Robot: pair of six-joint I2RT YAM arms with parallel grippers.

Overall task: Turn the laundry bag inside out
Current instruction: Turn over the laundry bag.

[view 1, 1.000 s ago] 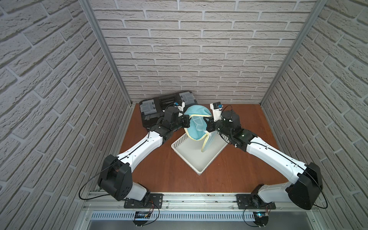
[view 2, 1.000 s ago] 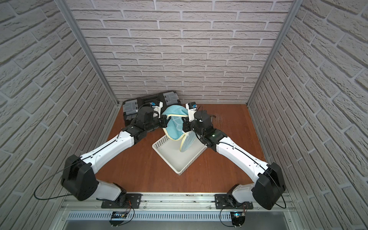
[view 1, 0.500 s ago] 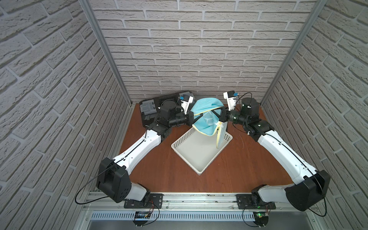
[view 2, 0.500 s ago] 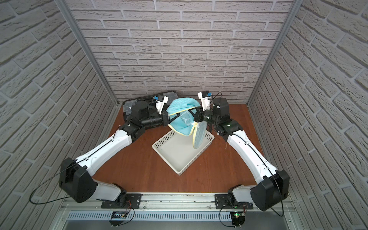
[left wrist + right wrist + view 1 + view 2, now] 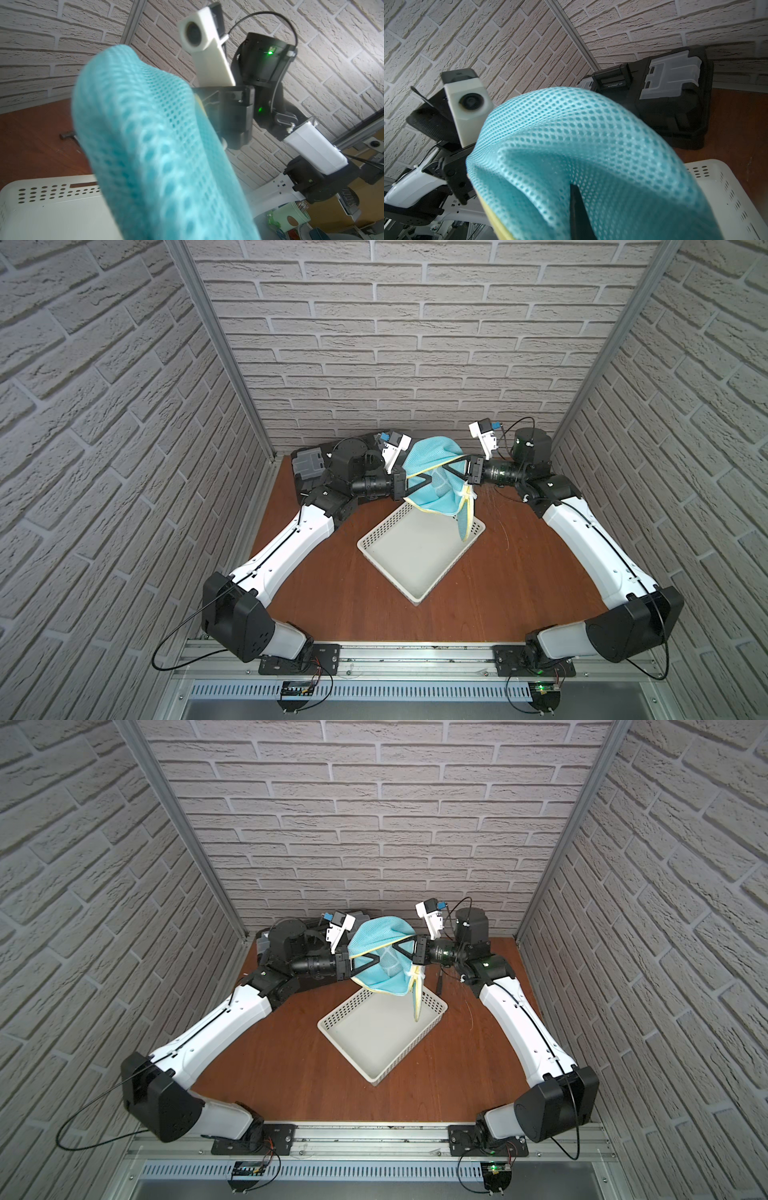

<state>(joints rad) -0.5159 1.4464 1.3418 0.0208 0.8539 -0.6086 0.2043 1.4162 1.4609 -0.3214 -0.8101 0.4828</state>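
1. Laundry bag (image 5: pixel 430 450) is held aloft at the 12 o'clock end of the table (image 5: pixel 332 593), over the far corner of the white basket (image 5: pixel 386 526).
2. Left gripper (image 5: pixel 428 479) enters from the bag's 9 o'clock, jaws pinched tight on the mesh rim.
3. Right gripper (image 5: pixel 449 467) enters from the bag's 3 o'clock, jaws likewise clamped on the rim.
4. Yellow-edged flap (image 5: pixel 464 522) hangs at the bag's 5 o'clock; contact with the basket unclear.
5. Black case (image 5: pixel 307 464) sits at the table's 11 o'clock.
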